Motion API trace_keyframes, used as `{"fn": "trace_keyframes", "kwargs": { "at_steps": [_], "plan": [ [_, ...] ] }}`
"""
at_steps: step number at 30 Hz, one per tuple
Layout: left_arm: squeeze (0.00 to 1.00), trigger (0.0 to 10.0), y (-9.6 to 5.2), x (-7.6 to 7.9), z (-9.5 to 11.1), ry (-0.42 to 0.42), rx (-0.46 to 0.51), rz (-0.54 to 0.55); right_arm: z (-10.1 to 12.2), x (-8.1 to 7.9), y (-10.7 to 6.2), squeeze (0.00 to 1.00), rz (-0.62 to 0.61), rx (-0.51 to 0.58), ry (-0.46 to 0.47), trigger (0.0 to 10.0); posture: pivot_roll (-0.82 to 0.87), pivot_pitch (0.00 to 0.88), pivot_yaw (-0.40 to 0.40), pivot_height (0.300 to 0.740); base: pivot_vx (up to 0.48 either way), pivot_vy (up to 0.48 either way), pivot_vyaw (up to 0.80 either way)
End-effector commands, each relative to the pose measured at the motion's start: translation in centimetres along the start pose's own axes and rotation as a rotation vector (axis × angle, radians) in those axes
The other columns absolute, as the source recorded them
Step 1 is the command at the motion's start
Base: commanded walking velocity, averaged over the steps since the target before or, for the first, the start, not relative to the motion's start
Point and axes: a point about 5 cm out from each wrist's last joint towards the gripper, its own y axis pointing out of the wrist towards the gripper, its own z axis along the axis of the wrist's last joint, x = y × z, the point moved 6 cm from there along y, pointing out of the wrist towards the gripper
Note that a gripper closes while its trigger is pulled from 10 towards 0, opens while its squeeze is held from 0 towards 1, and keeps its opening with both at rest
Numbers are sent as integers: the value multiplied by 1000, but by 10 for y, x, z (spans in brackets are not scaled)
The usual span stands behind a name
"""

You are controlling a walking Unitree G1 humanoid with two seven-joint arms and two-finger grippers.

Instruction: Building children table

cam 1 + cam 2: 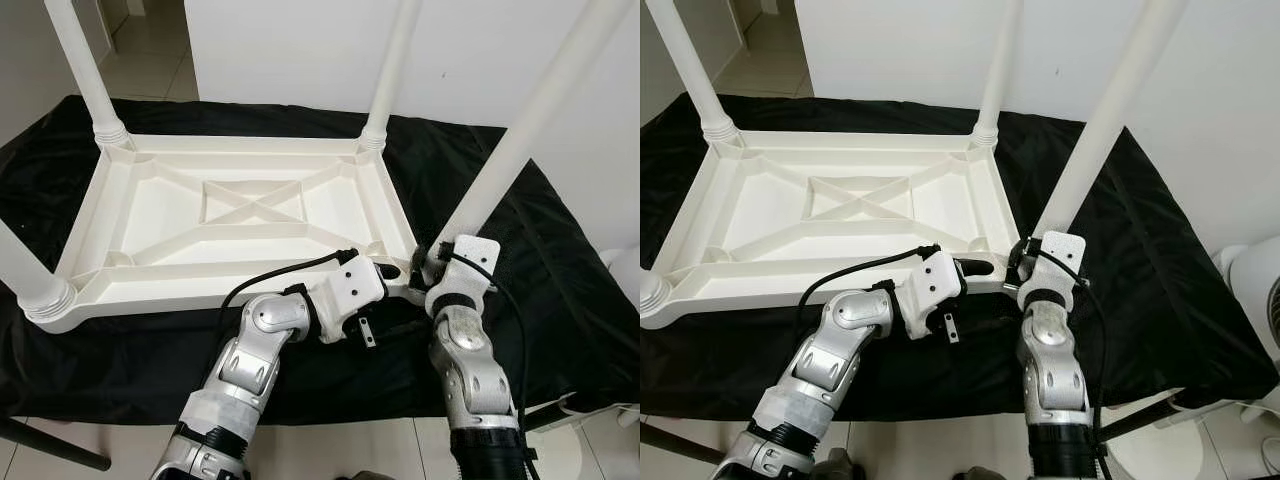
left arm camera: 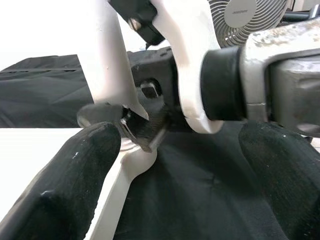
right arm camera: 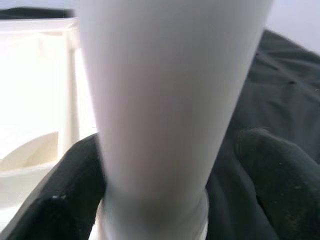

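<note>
A black cloth (image 1: 560, 270) covers the desk, which stands against a white wall (image 1: 300, 50) on a pale tiled floor (image 1: 330, 445). On the cloth lies the white plastic table top (image 1: 250, 215), upside down, its ribbed underside and crossed braces facing up, filling most of the desk from the left edge toward the middle. Three legs stand screwed into its corners: one at the far left (image 1: 85, 70), one at the far right (image 1: 392, 65), one at the near left (image 1: 25, 270). The fourth leg (image 1: 530, 125) rises tilted from the near right corner of the top, close to the desk's front edge. The right tool (image 1: 1025, 262) is at the base of this leg, its black fingers (image 3: 75, 195) spread on either side of the white tube; one finger seems to touch it, the other stands a little off. The left tool (image 1: 400, 272) reaches in from the left to the same corner, its fingers (image 2: 75, 185) spread apart, with the corner socket and the right wrist just beyond them. A fan (image 1: 1255, 300) stands on the floor beyond the desk's right edge.
</note>
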Motion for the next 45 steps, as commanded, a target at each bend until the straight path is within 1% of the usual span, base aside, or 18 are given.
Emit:
{"fn": "trace_keyframes", "kwargs": {
  "at_steps": [1, 4, 5, 8, 11, 13, 18, 20, 22, 30, 31, 33, 34, 36, 37, 43, 44, 45],
  "plan": [
    [0, 10000, -1, -16, -1, 5, -3, 158, -5, 11, -1, 1000, 24, -8, -24, 10000, 9, 0, -79, 740, 0, 0, 0],
    [0, 10000, -1, -17, 0, 6, -2, 160, -5, 21, 0, 1000, 64, -1, -49, 10000, 8, 0, -76, 740, 0, 0, 0],
    [0, 10000, -2, -18, 0, 7, -2, 162, -3, 23, 1, 0, 102, 9, -53, 10000, 8, 0, -76, 740, 0, 0, 0],
    [0, 10000, -2, -18, 0, 8, -2, 163, 0, 23, 2, 0, 144, 21, -48, 10000, 5, 0, -72, 740, 0, 0, 0],
    [0, 10000, -1, -18, 1, 13, 3, 160, 8, 23, 5, 0, 280, 62, -78, 10000, 4, 0, -71, 740, 0, 0, 0],
    [0, 10000, 0, -19, 2, 15, 4, 157, 13, 18, 6, 0, 382, 82, -108, 10000, -1, 0, -64, 740, 0, 0, 0],
    [0, 10000, 1, -19, 3, 18, 5, 156, 15, 9, 9, 0, 499, 79, -131, 10000, 3, 0, -61, 740, 0, 0, 0],
    [0, 10000, 1, -21, 3, 20, 5, 157, 14, 0, 9, 0, 607, 66, -146, 10000, 11, 0, -62, 740, 0, 0, 0],
    [0, 10000, 0, -22, 4, 22, 3, 162, 14, -5, 9, 0, 663, 64, -163, 10000, 17, 0, -63, 740, 0, 0, 0],
    [0, 10000, -1, -24, 4, 24, 2, 169, 7, -13, 12, 0, 761, 36, -194, 9843, 29, 0, -67, 740, 0, 0, 0],
    [0, 10000, -1, -24, 4, 25, 1, 172, 2, -14, 11, 0, 791, 15, -204, 4235, 29, 0, -68, 740, 0, 0, 0],
    [0, 10000, -2, -24, 4, 25, 1, 173, -1, -14, 11, 0, 810, 0, -208, 4235, 29, 0, -68, 740, 0, 0, 0],
    [0, 10000, -1, -24, 4, 25, 1, 174, -5, -14, 10, 0, 823, -14, -218, 1647, 29, 0, -69, 740, 0, 0, 0],
    [0, 10000, -1, -24, 4, 25, 1, 174, -5, -14, 10, 0, 823, -14, -218, 1647, 29, 0, -69, 740, 0, 0, 0],
    [0, 10000, -1, -25, 4, 25, 1, 174, -7, -13, 10, 0, 829, -26, -216, 0, 29, 0, -71, 740, 0, 0, 0],
    [0, 10000, -1, -25, 5, 23, 5, 177, -15, -7, 8, 0, 844, -55, -204, 0, 22, 0, -70, 740, 0, 0, 0],
    [0, 10000, 0, -25, 5, 23, 5, 177, -16, -7, 8, 0, 841, -59, -199, 2078, 22, 0, -71, 740, 0, 0, 0],
    [0, 10000, 0, -24, 5, 23, 6, 177, -17, -6, 8, 0, 839, -60, -195, 2078, 22, 0, -71, 740, 0, 0, 0]
  ]
}}
